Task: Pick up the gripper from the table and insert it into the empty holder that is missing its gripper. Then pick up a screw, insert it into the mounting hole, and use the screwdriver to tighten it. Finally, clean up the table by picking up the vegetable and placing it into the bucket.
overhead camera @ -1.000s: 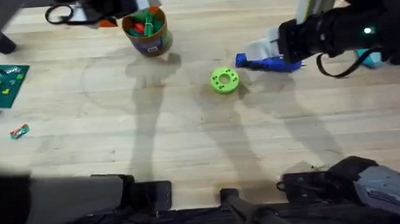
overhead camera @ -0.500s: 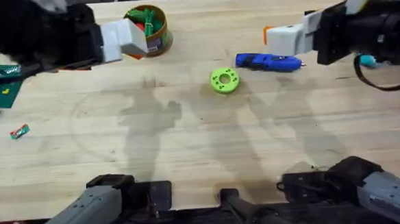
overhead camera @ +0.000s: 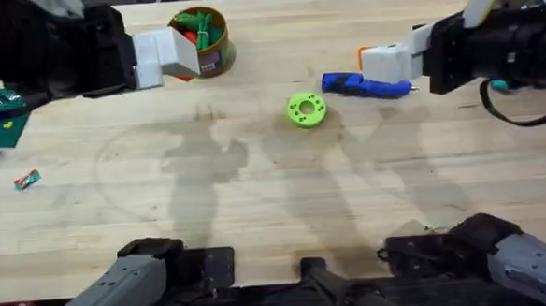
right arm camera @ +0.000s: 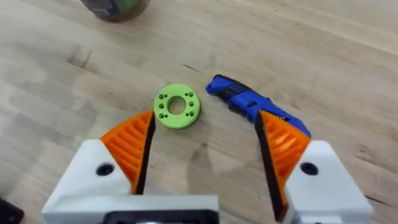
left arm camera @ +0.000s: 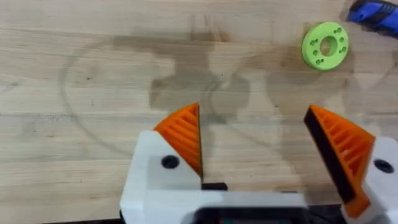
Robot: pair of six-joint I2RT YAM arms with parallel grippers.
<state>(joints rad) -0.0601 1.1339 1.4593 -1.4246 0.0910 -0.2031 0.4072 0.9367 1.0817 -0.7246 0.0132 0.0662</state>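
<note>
- While both arms hang over the far half of the worktop (overhead camera: 276,209), two end effectors are in view: left end effector (overhead camera: 176,53) beside the bucket, right end effector (overhead camera: 381,61) over the screwdriver.
- Left end effector (left arm camera: 255,146): orange ribbed pads wide apart, nothing between them, bare wood under it.
- Right end effector (right arm camera: 205,146): pads also wide apart, nothing gripped; the green disc and screwdriver lie below and beyond its fingers.
- One screwdriver (overhead camera: 368,85), blue, lying flat on the worktop, just right of the green disc, partly under the right end effector.
- One green disc (overhead camera: 306,110) with holes, flat, near mid-worktop, close to the screwdriver's handle end; cannot tell if touching.
- One bucket (overhead camera: 206,39), upright at the far edge, tan rim, blue band, green and red pieces inside; the left end effector's white finger sits at its left side.
- One small red-and-green piece (overhead camera: 26,179) lying alone at the left, well apart from the bucket.
- One green board (overhead camera: 4,109) with small bits at the far left edge.
- Surface: light wood planks, arm shadows and a faint ring mark across the middle.
- Two arm bases at the near edge.
</note>
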